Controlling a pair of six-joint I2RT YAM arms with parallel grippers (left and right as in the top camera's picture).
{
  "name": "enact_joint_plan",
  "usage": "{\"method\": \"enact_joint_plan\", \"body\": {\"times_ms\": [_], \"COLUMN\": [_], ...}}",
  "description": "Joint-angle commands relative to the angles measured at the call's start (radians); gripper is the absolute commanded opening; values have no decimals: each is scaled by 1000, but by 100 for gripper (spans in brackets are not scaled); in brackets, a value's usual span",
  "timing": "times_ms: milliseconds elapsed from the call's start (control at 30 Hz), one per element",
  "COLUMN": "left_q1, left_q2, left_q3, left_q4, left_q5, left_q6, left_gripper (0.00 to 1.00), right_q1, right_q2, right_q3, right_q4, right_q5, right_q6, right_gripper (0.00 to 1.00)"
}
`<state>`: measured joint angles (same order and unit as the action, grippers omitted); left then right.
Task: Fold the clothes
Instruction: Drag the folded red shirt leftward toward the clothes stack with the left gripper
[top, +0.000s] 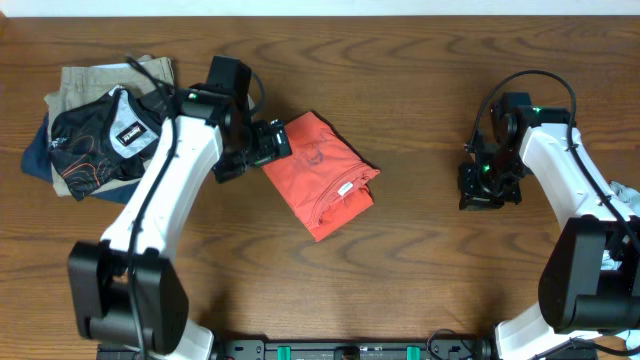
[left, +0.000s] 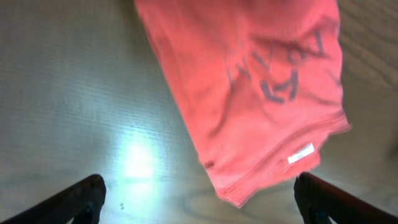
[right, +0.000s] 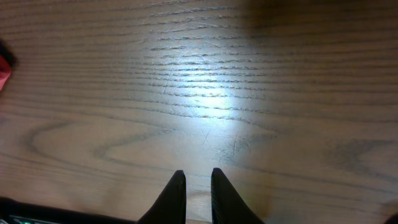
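The coral-red T-shirt (top: 322, 178) lies folded into a compact bundle near the middle of the wooden table. In the left wrist view (left: 261, 93) dark lettering shows through the cloth and a small white tag sits at the lower edge. My left gripper (top: 268, 143) hovers at the shirt's upper-left edge. Its fingers (left: 199, 202) are spread wide and hold nothing. My right gripper (top: 487, 187) is far to the right, over bare wood. Its fingers (right: 198, 175) are nearly together and empty. A sliver of the shirt (right: 4, 65) shows at the left edge of the right wrist view.
A pile of other clothes (top: 100, 135) lies at the far left: khaki and blue cloth with a black patterned garment on top. A pale cloth (top: 628, 200) shows at the right edge, behind the right arm. The table's far edge runs along the top.
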<state>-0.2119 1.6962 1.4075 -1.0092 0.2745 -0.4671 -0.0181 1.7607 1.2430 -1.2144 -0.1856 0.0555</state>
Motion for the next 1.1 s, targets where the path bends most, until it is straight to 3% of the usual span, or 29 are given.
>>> {"method": "enact_joint_plan", "body": {"times_ms": [0, 333, 667, 1067], "left_q1": [-32, -66, -100, -132], "left_q2": [23, 23, 23, 23], "left_q3": [-43, -388, -603, -649], "left_q4": [3, 437, 802, 812], "left_q5": [13, 144, 241, 233], "left_q6": [-98, -242, -264, -264], "left_gripper": [98, 98, 100, 48], "right_q1": [-8, -8, -8, -8], "right_q2": [-6, -6, -6, -6], "right_q3": [5, 5, 5, 5], "right_q4": [-3, -11, -8, -17], "right_q5": [2, 3, 2, 3], "right_q6": [-8, -8, -7, -5], "right_gripper": [14, 14, 14, 14]}}
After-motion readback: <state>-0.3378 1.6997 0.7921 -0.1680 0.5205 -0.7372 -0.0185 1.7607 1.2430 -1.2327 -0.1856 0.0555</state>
